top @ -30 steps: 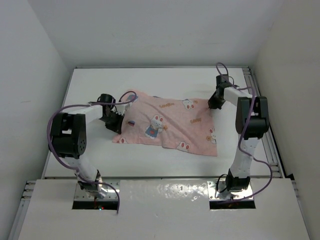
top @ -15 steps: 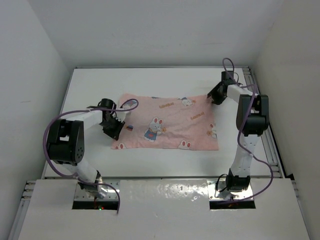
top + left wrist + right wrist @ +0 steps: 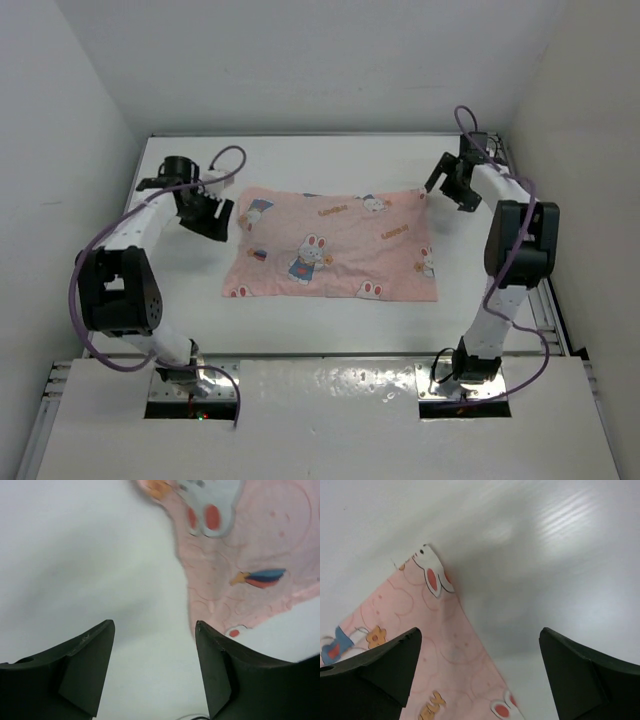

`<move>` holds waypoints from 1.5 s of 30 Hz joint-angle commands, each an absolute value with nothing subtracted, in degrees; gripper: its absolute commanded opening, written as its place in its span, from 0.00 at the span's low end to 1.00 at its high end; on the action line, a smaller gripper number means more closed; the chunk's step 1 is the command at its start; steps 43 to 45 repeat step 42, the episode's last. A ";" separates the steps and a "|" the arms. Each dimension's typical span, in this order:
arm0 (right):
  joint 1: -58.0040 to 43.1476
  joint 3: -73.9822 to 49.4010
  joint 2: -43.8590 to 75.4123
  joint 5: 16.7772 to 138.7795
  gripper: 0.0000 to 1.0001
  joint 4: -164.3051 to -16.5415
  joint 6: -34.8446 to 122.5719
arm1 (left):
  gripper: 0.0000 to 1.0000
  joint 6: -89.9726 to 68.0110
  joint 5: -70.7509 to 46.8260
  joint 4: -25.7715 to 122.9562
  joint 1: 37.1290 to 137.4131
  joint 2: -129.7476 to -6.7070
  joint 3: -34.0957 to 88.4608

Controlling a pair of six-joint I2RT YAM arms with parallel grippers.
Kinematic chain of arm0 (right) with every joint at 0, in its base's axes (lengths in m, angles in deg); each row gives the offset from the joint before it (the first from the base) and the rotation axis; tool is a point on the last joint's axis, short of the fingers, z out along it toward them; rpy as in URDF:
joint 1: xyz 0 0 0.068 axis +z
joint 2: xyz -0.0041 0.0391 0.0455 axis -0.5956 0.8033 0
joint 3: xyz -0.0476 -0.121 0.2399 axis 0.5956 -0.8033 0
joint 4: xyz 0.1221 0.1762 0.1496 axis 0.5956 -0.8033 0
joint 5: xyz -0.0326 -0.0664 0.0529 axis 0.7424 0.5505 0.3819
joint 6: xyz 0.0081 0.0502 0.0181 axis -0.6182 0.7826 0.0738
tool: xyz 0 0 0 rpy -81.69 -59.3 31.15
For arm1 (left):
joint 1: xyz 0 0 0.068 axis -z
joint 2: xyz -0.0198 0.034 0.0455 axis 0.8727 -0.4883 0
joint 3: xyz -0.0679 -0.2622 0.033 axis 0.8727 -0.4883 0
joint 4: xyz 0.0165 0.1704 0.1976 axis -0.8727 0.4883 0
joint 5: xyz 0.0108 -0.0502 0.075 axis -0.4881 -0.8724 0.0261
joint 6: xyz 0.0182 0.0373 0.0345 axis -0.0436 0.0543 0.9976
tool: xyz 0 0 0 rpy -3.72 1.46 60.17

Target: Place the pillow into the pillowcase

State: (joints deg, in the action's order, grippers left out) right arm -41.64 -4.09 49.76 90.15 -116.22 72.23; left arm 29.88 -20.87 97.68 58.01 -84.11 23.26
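Note:
The pink rabbit-print pillowcase (image 3: pixel 335 243) lies flat in the middle of the white table, and nothing grips it. No olive-grey pillow shows in any view. My left gripper (image 3: pixel 210 220) hangs open just off the pillowcase's far left corner. In the left wrist view the gripper (image 3: pixel 154 630) has only bare table between its fingers, with the pillowcase (image 3: pixel 235 555) up to the right. My right gripper (image 3: pixel 452 190) stands wide open beside the far right corner. In the right wrist view the pillowcase (image 3: pixel 435 645) corner lies below the open gripper (image 3: pixel 480 635), apart from both fingers.
White walls close in the table (image 3: pixel 330 330) on the left, back and right. A metal rail (image 3: pixel 545 290) runs along its right edge. Both arm bases sit on the near shelf (image 3: pixel 330 395).
Both grippers have opened, let go of the pillowcase and drawn outward and back. The pillowcase still lies flat and spread out.

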 commanded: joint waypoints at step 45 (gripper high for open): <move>-43.15 -41.60 -19.68 98.34 0.99 -136.94 69.57 | 1.00 21.78 -15.13 89.19 34.49 -58.04 17.51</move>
